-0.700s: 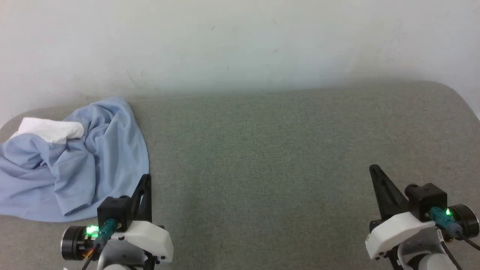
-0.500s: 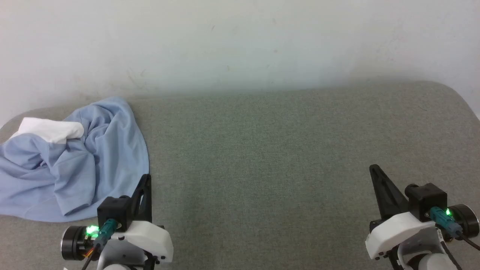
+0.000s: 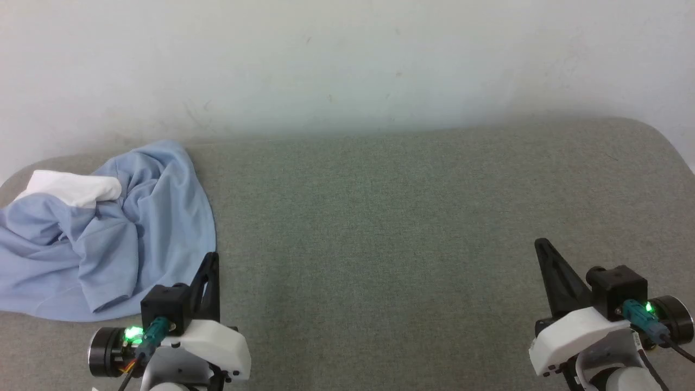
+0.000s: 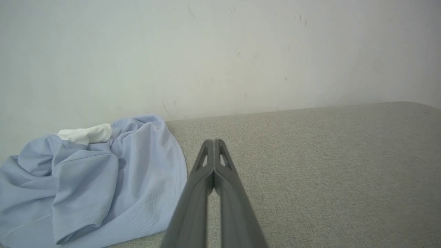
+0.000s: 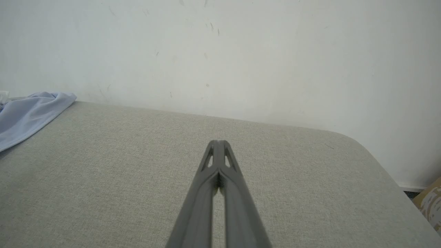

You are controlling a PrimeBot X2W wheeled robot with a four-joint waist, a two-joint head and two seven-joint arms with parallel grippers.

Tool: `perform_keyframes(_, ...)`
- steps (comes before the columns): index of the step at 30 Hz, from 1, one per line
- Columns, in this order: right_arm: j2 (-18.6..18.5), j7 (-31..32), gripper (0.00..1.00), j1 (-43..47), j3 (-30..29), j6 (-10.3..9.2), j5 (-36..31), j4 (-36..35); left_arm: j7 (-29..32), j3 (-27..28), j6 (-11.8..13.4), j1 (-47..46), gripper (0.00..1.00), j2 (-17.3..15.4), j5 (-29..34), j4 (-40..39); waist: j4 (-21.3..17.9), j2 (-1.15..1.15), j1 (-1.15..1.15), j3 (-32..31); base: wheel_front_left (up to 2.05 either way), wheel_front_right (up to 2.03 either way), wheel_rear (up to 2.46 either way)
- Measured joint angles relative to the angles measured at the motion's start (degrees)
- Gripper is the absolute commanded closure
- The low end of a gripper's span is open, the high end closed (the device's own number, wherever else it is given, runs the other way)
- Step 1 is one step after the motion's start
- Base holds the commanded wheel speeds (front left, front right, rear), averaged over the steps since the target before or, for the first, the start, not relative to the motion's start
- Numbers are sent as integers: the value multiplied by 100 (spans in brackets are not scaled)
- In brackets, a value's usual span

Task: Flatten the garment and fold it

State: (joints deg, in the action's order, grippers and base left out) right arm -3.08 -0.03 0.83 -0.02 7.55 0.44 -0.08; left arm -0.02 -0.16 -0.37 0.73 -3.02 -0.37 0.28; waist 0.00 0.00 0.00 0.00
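Soft, even, bright light all round — shadows faint and diffuse. My head view looks slightly hazy, washed out toward the wall [image 3: 347, 65]; near each wrist lens my own fingers [image 4: 194, 203] blur.

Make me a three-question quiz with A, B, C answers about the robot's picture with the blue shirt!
1. Where does the crumpled light blue knit shirt lie on the grey fabric-covered surface?
A. At the robot's far left, near the wall
B. In the middle
C. At the right edge

2. What colour is the bunched trim piece poking out of the shirt?
A. Red
B. White
C. Black

3. How are the left claw and the right claw?
A. Both shut, holding nothing
B. Both wide open
C. Both gripping the shirt

Answers:
1 A: the head view shows the shirt heaped at the left end, by the wall.
2 B: the piece is plain white against the blue.
3 A: in each wrist view the dark fingers meet at the tips over bare fabric.
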Motion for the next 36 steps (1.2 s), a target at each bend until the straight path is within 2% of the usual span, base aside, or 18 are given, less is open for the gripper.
perform_keyframes(1,0,-1,0,2,0,0,1,0,-1,-1,-1,1,0,-1,-1,1,0,0,0,0,0,0,0)
perform_keyframes(20,-3,-127,0,10,-74,0,114,56,-154,-43,-1,2,0,-1,-207,-1,28,0,0,8,0,0,0)
perform_keyframes(36,-3,-211,0,40,-141,0,165,-51,-350,-31,43,0,0,-1,-363,-73,310,0,0,20,0,0,0)
